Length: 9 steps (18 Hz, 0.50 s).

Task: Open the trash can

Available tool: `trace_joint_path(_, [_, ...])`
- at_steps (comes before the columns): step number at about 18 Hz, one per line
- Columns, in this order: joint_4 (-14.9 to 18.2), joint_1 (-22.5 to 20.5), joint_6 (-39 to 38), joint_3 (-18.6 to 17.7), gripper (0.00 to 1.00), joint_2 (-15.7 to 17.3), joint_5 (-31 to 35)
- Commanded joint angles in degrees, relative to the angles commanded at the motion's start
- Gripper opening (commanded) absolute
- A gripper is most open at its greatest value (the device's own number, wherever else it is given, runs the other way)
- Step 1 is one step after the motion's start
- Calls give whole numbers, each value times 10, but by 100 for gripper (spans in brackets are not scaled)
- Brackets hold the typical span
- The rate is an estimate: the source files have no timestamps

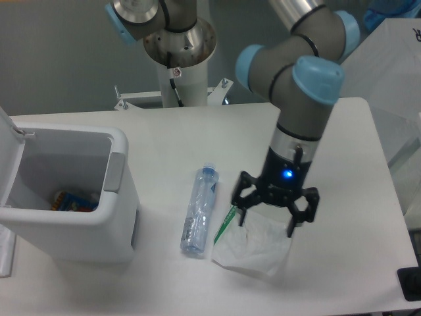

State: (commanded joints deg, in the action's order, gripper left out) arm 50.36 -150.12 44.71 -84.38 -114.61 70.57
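The trash can (pixel 72 197) sits at the left end of the white bench (pixel 329 131). It is a big white box with round corners. Its lid (pixel 9 155) is tipped up on the far left side, so the top is open. I can look right down inside, where something small and colourful lies at the bottom, though it is too small to tell what it is. The grey tab (pixel 114 172) is on the rim that faces the middle of the bench.

But the job does not look done yet. What could go wrong now? The lid could drop shut if the arm swings back and knocks the can or the lid. The arm is well away from the can, so that does not look likely just now.

The pincer (pixel 274 212) hangs over the right part of the bench, pointing down. Its fingers are spread wide apart and there is nothing between them. It is right above a crumpled clear bag (pixel 253 243) with a green strip, but still well clear of it. A squashed plastic bottle (pixel 199 210) lies just beside the bag, between the pincer and the trash can. If the pincer goes lower, it could push the bag around.
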Motion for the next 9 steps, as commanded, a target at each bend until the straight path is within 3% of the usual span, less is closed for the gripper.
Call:
trace_joint_path(3, [14,2,96,2,100,1,53])
trace_joint_path(9, [101,8,190,28,100,-1,126])
